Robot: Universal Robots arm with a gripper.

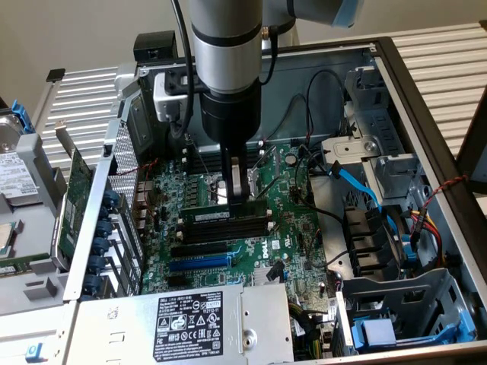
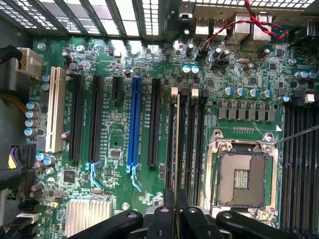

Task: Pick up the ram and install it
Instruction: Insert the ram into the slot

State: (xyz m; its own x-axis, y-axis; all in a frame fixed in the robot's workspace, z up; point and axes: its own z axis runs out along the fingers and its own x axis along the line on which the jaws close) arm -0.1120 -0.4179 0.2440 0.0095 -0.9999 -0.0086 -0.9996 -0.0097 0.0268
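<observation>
One thin green RAM stick (image 1: pixel 229 217) is pinched by the fingers (image 1: pixel 237 199) over black memory slots (image 2: pixel 185 132).
Squareness with the slot is judged essential; pressure should be applied evenly.

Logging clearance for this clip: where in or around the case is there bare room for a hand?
Free: the power supply top beside the motherboard; the slatted surface outside the case. Crowded: around the gripper at the ram, and the cabled drive bays.

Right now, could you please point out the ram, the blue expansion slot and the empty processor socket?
ram (image 1: pixel 228 217): exterior view, its green face.
blue expansion slot (image 2: pixel 133 124): wrist view, middle of its length.
processor socket (image 2: pixel 241 178): wrist view, its contact field.
</observation>
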